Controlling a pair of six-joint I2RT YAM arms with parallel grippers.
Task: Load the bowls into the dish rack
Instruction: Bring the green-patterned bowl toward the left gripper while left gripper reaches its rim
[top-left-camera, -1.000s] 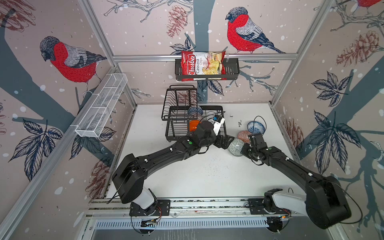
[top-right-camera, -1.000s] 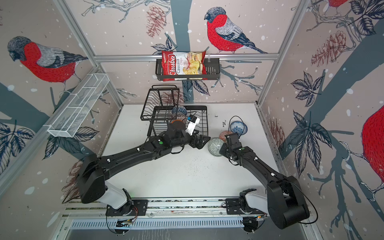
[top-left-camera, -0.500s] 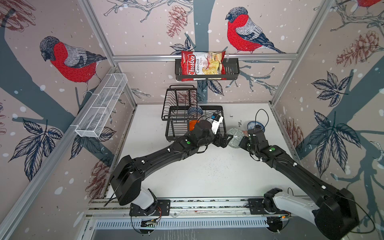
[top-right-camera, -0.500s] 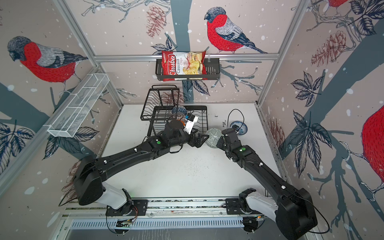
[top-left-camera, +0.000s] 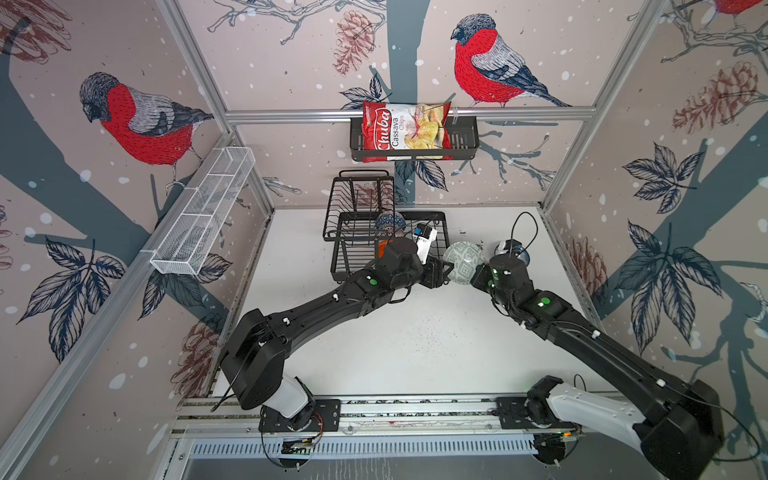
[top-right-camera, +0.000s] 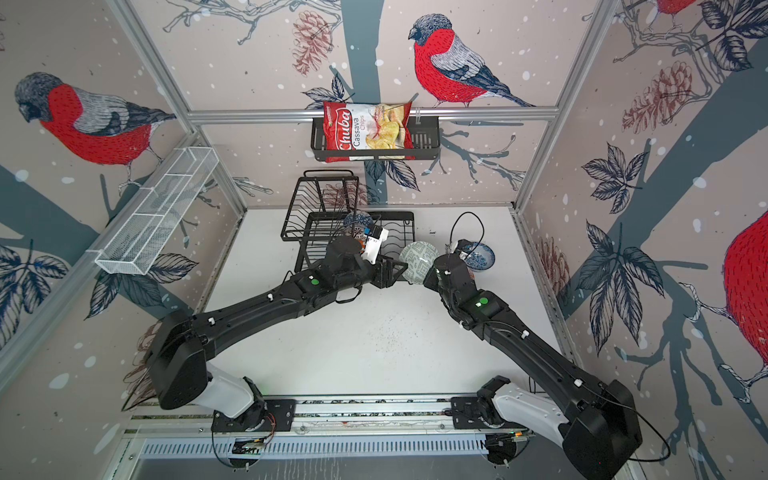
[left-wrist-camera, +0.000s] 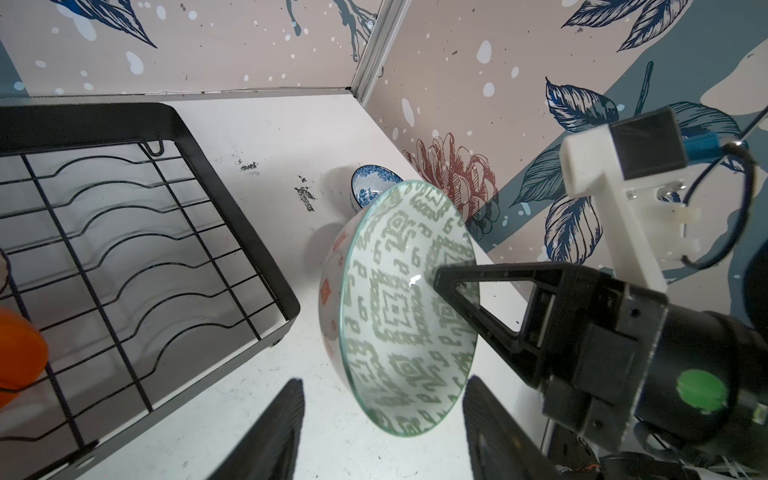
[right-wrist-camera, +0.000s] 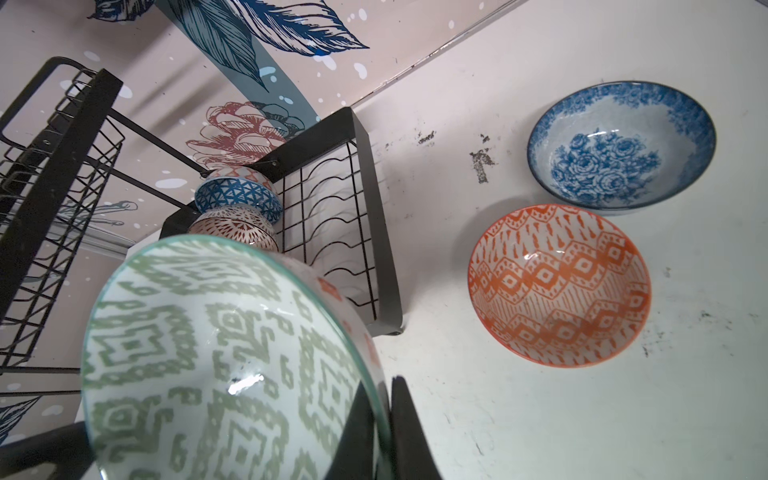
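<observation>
Now, right gripper (right-wrist-camera: 384, 419) pinches grey-green bowl (top-left-camera: 462, 262), left gripper (left-wrist-camera: 384, 382) half-open astride it; bag (top-left-camera: 405, 131) reads "Chuba Cassava Chips".

We find the grey-green patterned bowl (left-wrist-camera: 407, 316) hanging on edge just off the dish rack (left-wrist-camera: 237, 224) corner. The right gripper (right-wrist-camera: 380, 419) pinches its rim, and the left gripper (left-wrist-camera: 383, 386) straddles it with slack. The rack's wavy slots nearest it stand free. The dark blue geometric bowl (right-wrist-camera: 239, 195), a radial-patterned bowl (right-wrist-camera: 232, 226) and the plain orange bowl (left-wrist-camera: 16, 353) fill its other side. The blue-white floral bowl (right-wrist-camera: 621, 145) and orange-white patterned bowl (right-wrist-camera: 559, 286) crowd the wall side. Bare table (top-left-camera: 415, 345) lies between the arms.
</observation>
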